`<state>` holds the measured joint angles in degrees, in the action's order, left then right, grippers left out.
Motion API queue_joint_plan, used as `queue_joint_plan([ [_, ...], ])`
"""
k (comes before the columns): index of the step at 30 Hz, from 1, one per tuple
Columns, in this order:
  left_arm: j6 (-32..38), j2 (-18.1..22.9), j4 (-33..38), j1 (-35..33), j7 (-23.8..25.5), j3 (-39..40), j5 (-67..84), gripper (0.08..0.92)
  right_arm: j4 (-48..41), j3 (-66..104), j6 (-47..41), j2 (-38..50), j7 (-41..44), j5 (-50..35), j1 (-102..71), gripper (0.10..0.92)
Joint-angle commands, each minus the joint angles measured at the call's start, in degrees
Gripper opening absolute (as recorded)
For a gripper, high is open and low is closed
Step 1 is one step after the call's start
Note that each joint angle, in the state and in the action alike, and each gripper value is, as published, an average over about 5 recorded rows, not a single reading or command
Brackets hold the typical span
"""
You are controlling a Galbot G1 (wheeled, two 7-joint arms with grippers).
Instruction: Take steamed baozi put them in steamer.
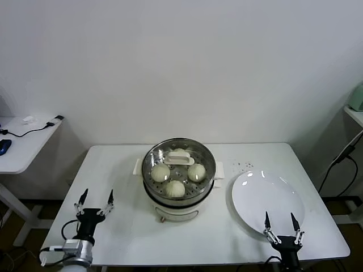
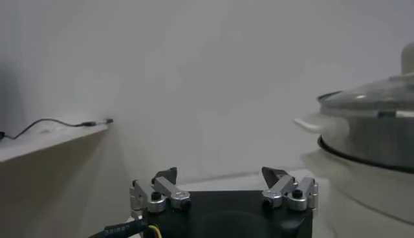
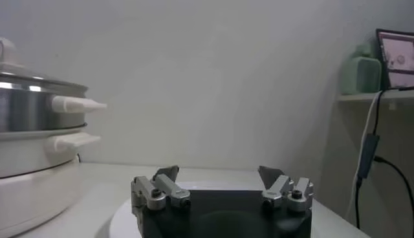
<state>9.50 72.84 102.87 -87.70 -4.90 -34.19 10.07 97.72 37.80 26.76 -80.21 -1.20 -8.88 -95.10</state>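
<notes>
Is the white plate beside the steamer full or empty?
Empty. The plate shows only bare white surface; the buns sit inside the steamer, under its glass lid.

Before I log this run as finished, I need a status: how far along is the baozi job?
It looks done. All four steamed baozi sit inside the steamer, under its glass lid, and the white plate beside it is bare. Nothing is in hand: the left gripper is open near the table's front left edge, and the right gripper is open over the plate's near rim. Nothing visible remains.
</notes>
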Motion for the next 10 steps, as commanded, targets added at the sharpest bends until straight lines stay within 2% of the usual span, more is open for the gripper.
queue_joint_plan([
  [1, 4.44, 0.01, -3.74, -1.66, -0.07, -0.52, 2.16, 0.823, -0.15, 0.05, 0.02, 0.0, 0.11, -0.46, -0.09, 0.823],
  [10, 4.7, 0.72, -3.11, -2.24, -0.32, -0.41, 1.87, 0.823, -0.14, -0.08, 0.47, 0.09, 0.14, -0.51, -0.32, 0.823],
])
